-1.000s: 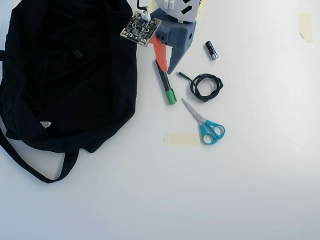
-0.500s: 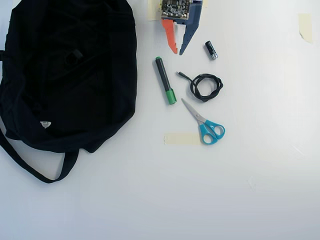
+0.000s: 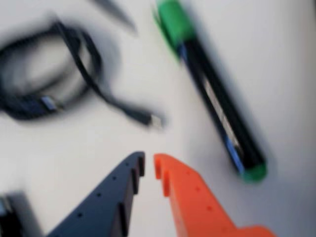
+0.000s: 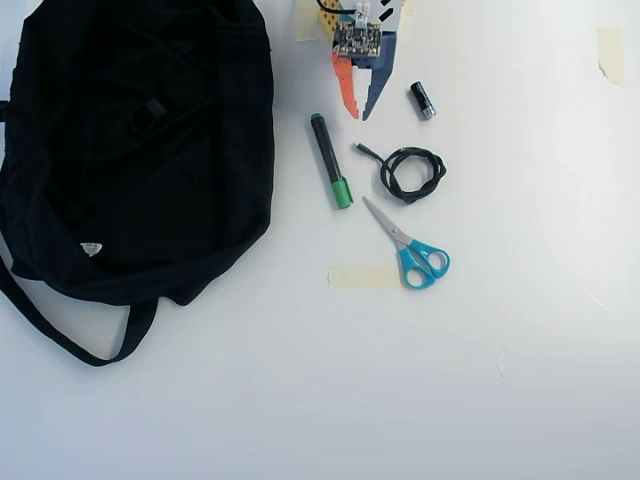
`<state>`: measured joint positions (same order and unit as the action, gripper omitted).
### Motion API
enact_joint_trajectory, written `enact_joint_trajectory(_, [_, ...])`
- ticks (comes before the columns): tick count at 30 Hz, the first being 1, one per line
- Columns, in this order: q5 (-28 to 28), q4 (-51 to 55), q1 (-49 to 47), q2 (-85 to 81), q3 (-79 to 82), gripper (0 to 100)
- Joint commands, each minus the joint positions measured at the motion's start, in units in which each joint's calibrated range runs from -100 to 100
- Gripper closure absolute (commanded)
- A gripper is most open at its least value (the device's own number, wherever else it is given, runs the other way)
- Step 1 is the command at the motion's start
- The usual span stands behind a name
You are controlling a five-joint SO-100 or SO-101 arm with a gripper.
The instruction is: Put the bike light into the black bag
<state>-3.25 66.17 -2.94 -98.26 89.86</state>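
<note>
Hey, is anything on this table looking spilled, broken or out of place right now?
Nothing stands out. The marker, coiled cable, scissors and small black cylinder lie apart, intact, beside the black bag.

Black bag (image 4: 140, 150) of plain black cloth, with black strap (image 4: 60, 335) and small white label (image 4: 91, 248); gripper (image 4: 362, 115) with one orange finger (image 4: 346, 88) and one dark blue finger (image 4: 381, 85); marker (image 4: 330, 160) black with green cap and green end; scissors (image 4: 408, 243) silver-bladed with turquoise handles; cable (image 4: 410, 173) black; battery (image 4: 423, 101) black; tape strips (image 4: 365, 277) pale yellow; table (image 4: 400, 380) plain white
</note>
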Motion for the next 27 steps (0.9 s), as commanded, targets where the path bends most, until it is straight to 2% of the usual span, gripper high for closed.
enact_joint_trajectory(1, [0.2, 4.5, -0.2, -1.4, 1.4, 98])
enact_joint_trajectory(4, [0.0, 8.4, 0.1, -1.4, 4.0, 98])
enact_joint_trajectory(8, [-0.2, 6.9, -0.2, -1.5, 9.5, 98])
enact_joint_trajectory(27, [0.2, 6.9, 0.2, -1.2, 9.4, 98])
